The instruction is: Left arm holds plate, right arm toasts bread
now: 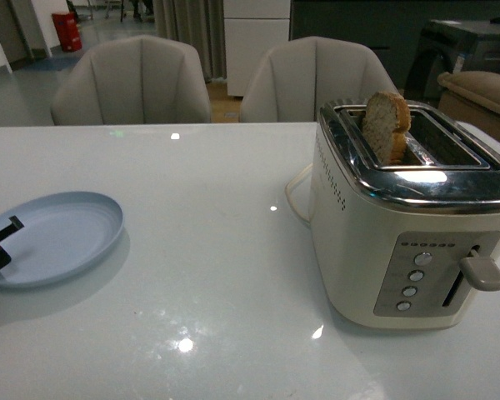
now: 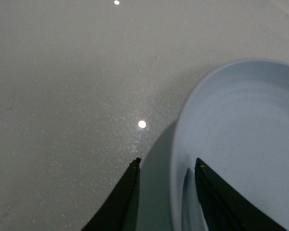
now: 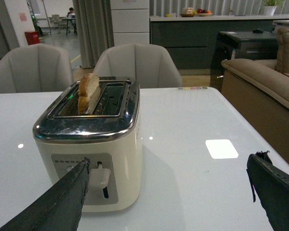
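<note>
A pale blue plate [image 1: 54, 236] rests on the white table at the front left. My left gripper [image 1: 0, 242] is partly open at its near rim; in the left wrist view one finger lies inside the plate [image 2: 241, 144] and the other outside, the gripper [image 2: 167, 164] straddling the rim. The slice of bread [image 1: 387, 125] stands upright in the left slot of a cream toaster [image 1: 400, 225], sticking well out. My right gripper [image 3: 168, 163] is open wide in front of the toaster [image 3: 86, 144], near its lever [image 3: 100, 177]. The bread [image 3: 88, 92] shows in that view too.
The toaster's lever [image 1: 481, 272] is up, with several round buttons [image 1: 412, 282] beside it. Its white cord [image 1: 296, 196] loops on the table behind. Two grey chairs [image 1: 133, 79] stand at the far edge. A sofa [image 3: 260, 91] lies to the right.
</note>
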